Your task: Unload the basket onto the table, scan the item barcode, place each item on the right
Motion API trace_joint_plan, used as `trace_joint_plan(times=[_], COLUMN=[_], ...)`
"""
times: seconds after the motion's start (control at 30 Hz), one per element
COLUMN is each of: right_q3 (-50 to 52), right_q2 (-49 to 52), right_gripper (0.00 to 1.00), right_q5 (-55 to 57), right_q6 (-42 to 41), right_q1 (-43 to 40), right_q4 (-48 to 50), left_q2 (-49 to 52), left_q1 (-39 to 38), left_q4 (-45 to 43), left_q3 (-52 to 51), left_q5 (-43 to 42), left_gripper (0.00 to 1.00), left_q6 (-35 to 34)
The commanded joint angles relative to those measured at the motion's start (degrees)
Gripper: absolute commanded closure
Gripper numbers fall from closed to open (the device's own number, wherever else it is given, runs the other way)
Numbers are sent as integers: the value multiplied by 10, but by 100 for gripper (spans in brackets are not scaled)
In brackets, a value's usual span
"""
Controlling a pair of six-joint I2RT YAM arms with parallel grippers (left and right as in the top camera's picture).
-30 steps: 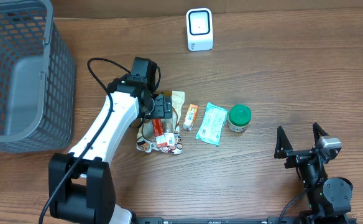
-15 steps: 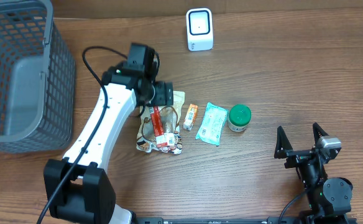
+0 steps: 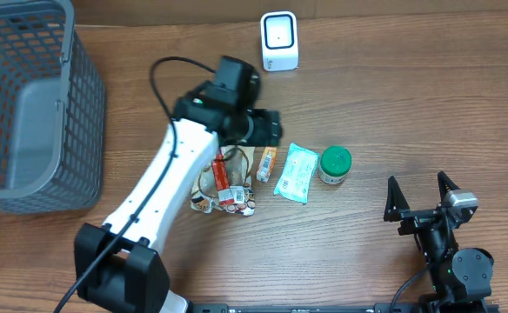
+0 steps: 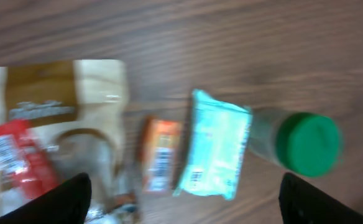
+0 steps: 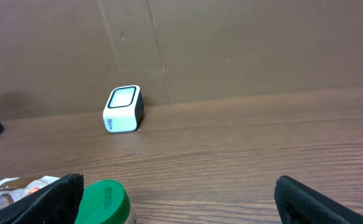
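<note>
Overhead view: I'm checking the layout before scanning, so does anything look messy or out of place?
Only the left end of the row: a red packet lies on a tan pouch in a crumpled heap, while the orange packet, teal packet and green-lidded jar sit singly. Nothing looks spilled.

Open tabletop between scanner and jar

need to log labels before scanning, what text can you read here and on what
nothing reads as words or numbers.
brown and white bag: line of print, blurred
red packet: white barcode label, blurred
orange box: barcode, digits blurred
teal packet: small label, blurred
white scanner: blue mark, too small
</note>
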State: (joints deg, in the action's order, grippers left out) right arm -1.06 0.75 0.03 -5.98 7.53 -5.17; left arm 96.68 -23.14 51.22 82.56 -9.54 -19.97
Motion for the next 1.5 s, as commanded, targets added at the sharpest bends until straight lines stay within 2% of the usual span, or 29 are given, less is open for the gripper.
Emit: trace_joint_plan(times=[0.0,0.03,0.17,0.27,0.47,0.67,0.87,1.1,1.23,1.47], right_q3=[6,6,6,6,6,6,6,6,6,6], right_q2=[-2,-2,-2,-2,-2,-2,-2,-2,-2,-2], right_gripper=[0,0,0,0,0,0,0,0,0,0], right_q5=[3,3,3,3,3,3,3,3,3,3], right_q6=[3,3,3,3,3,3,3,3,3,3], right_q1=[-2,-2,-2,-2,-2,-2,-2,-2,-2,-2], right_q4=[3,3,3,3,3,3,3,3,3,3], left_q2=[5,5,7,12,9,-20,-51,-54,-53,-53], left_q1=[-53,-67,-119,-141,-139,-57,70,190,219,224], left_q4=[-26,-40,-86,-94,-74,10,95,123,125,124], left_q3=[-5,-5,-5,-5,-3,2,3,2,2,2], left_q5=[-10,-10,-7,27,64,85,85,85,85,85], left_gripper=[4,0,0,1,0,0,0,0,0,0], left_q6=[-24,-24,-29,-81,-110,-109,-81,-68,-68,-68])
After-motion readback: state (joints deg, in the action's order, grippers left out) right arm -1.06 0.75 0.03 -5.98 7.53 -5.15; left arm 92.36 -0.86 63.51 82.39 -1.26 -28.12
